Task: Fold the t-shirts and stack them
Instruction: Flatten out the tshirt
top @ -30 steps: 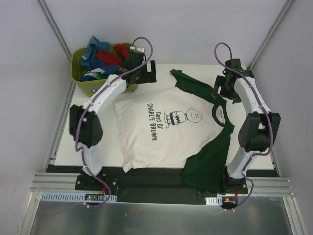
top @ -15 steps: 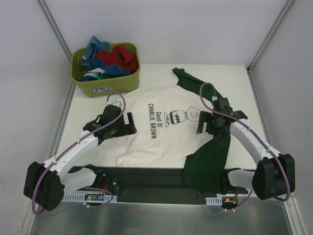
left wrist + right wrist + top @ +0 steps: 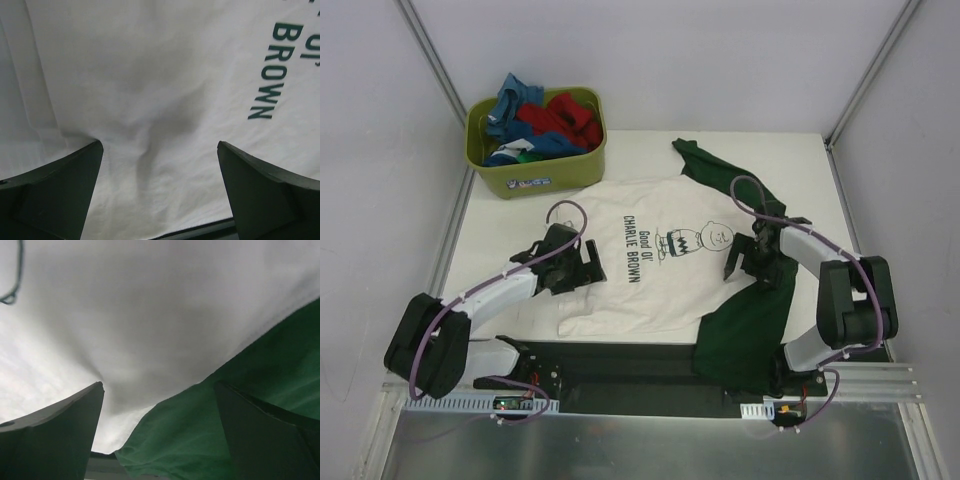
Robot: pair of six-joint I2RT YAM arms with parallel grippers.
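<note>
Both my arms have pulled back from the far side of the table [image 3: 820, 165] since a second ago and now sit low over the cream t-shirt [image 3: 665, 285], which lies spread flat mid-table. From above, my left tool [image 3: 582, 268] is at the shirt's left edge and my right tool [image 3: 748, 262] is at the seam by the dark green sleeve [image 3: 745, 325]; blue, red and green t-shirts [image 3: 545, 118] are heaped in the olive tub [image 3: 535, 178] at the far left. In the left wrist view, my left tool [image 3: 159, 145] is spread wide above cream cloth beside the "BROWN" lettering [image 3: 267, 82], gripping nothing. In the right wrist view, my right tool [image 3: 159, 385] gapes wide too, straddling the cream-green boundary.
</note>
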